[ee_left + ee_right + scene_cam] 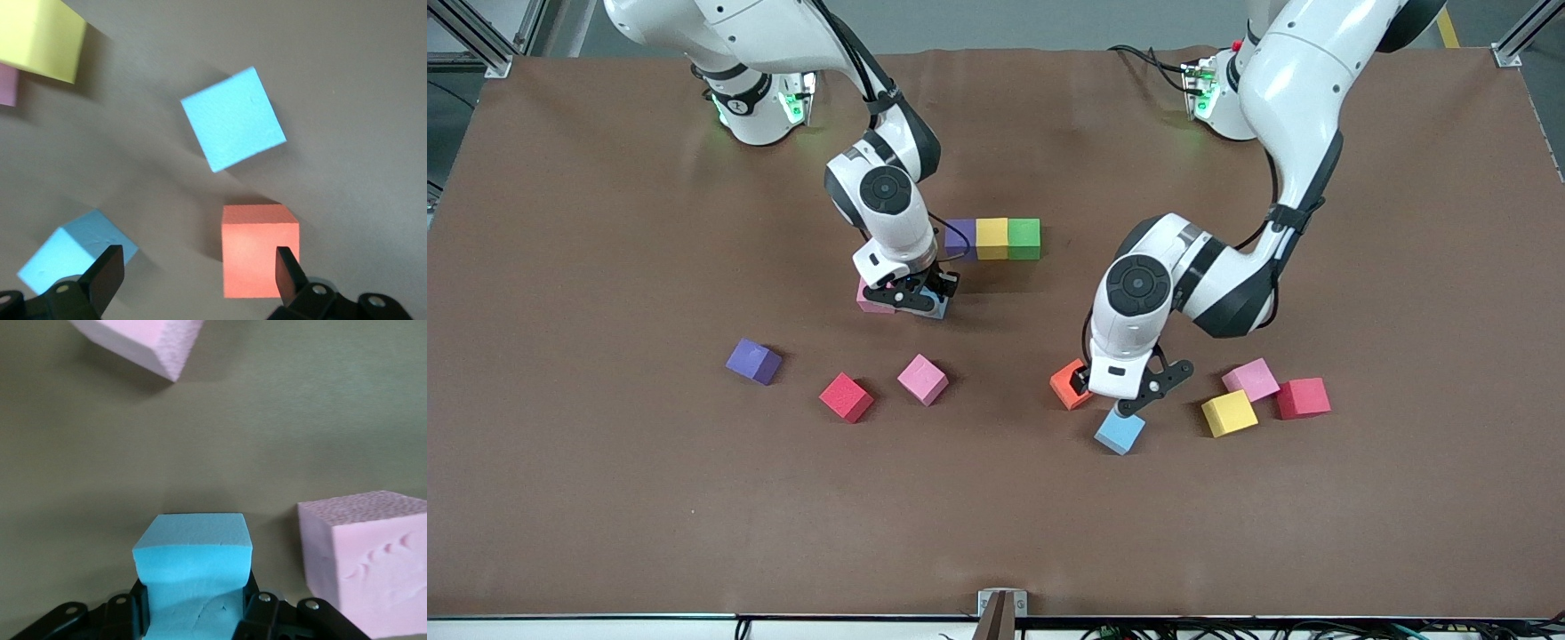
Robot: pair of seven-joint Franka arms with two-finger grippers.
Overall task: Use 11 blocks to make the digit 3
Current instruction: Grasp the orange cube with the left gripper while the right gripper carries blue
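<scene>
I have a light blue block [192, 570] pinched between the jaws of the right gripper [914, 296], low at the table just beside a pink block [869, 300] and a little nearer the front camera than the row of purple block [959, 238], yellow block [991, 238] and green block [1024, 238]. I read this as the picking step: the row looks like the digit's first bar, and this cube belongs next in the figure. The next move needs the cube set square against its neighbours before I let go. The right arm reaches down steeply from its base, wrist bent over the cube. The left gripper [1116, 400], jaws spread wide and empty, hangs well above an orange block [259, 257] and another light blue block [1120, 432], with the arm folded at the elbow.
</scene>
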